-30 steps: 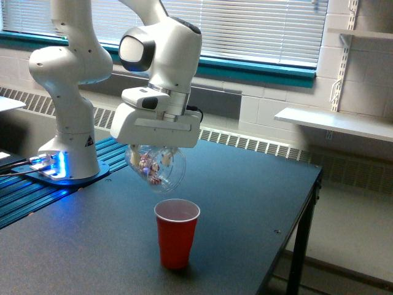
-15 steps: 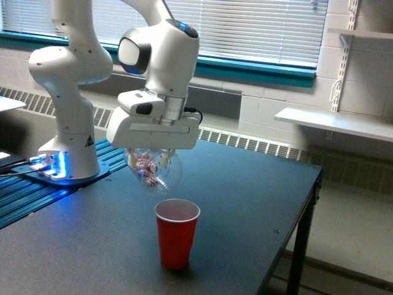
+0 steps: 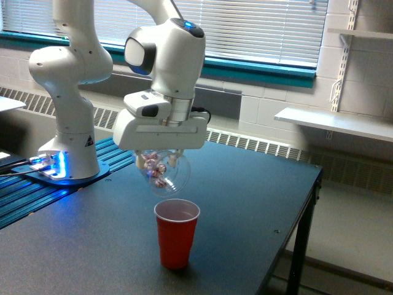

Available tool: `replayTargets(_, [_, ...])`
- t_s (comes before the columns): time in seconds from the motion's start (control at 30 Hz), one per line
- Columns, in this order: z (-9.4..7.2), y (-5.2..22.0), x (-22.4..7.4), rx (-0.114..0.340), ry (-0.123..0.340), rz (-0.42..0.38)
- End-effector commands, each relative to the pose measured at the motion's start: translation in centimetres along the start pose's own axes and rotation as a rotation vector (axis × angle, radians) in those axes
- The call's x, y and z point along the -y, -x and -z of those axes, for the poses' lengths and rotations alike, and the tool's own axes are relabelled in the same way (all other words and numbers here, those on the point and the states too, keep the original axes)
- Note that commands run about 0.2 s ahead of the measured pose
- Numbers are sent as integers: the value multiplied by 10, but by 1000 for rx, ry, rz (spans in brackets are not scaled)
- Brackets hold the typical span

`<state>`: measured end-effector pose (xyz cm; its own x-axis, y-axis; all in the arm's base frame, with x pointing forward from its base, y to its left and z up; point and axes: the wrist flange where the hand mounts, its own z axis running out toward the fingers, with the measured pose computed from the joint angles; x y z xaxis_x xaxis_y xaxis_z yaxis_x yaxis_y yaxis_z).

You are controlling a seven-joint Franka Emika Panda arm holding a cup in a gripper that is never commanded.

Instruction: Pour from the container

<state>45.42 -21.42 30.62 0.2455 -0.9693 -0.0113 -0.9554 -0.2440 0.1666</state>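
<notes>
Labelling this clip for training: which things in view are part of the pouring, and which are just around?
In the job: clear plastic cup with small pieces inside, gripper holding it, opaque red plastic cup below.
Just around: dark table, white wall shelf, window blinds.

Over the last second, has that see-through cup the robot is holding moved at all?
Yes. The clear cup has shifted toward the exterior view's right, and now hangs more nearly above the red cup, which has stayed put on the table.

Clear cup tipped in the air, as I see it.
The container (image 3: 163, 173) is a see-through plastic cup lying nearly on its side, rim facing the camera, with small pinkish-white pieces bunched inside toward the exterior view's left.
</notes>
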Motion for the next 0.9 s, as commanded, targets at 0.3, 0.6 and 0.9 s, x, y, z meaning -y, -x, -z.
replayTargets(0.3, [-4, 14, 11, 86, -5, 23])
replayTargets(0.6, [-6, 10, 8, 111, -13, -1])
replayTargets(0.9, [-7, 12, 8, 129, -15, -5])
